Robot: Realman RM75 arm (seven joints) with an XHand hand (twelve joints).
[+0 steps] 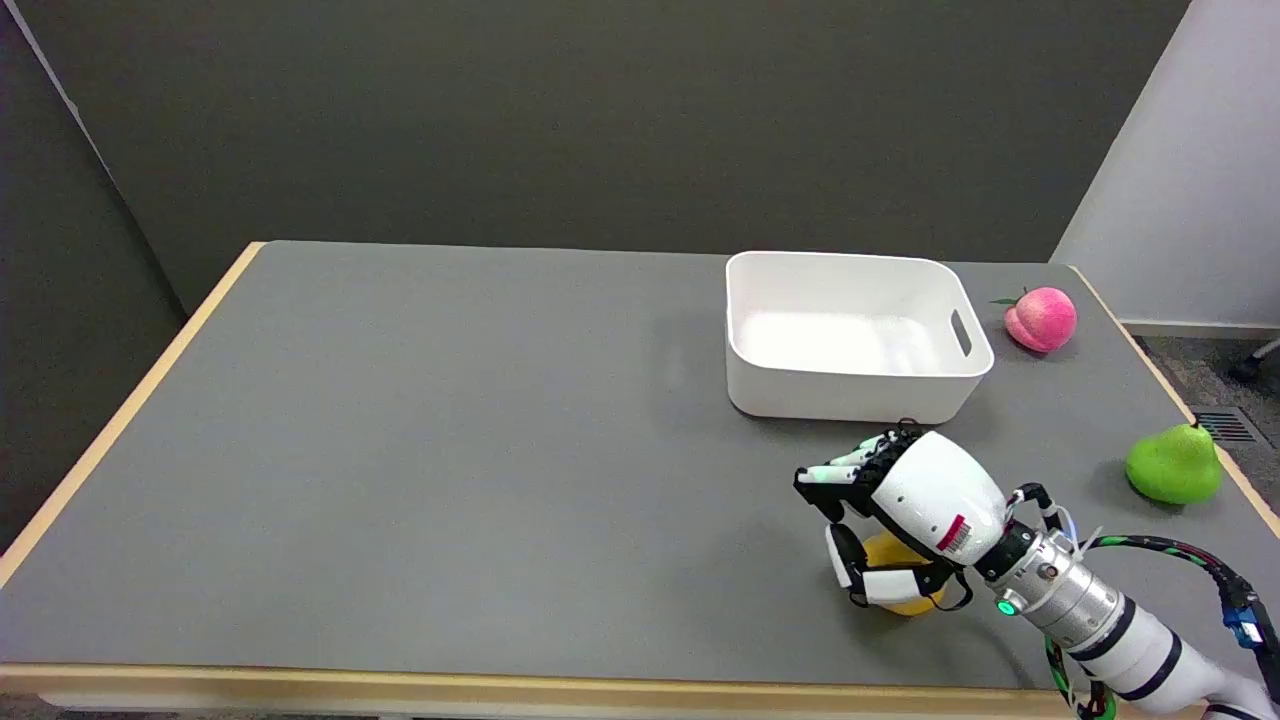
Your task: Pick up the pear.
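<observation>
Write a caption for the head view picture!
Right hand reaches over a yellow fruit; green pear lies untouched nearby.

Bright, even overhead light, soft shadows under objects, sharp focus, no glare.

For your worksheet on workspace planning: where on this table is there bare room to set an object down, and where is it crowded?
The widest bare patch is the table's left and middle, bordered by the wooden edge and the white bin. The right side is crowded: the right hand over a yellow object, the green pear and the pink peach near the right edge.
</observation>
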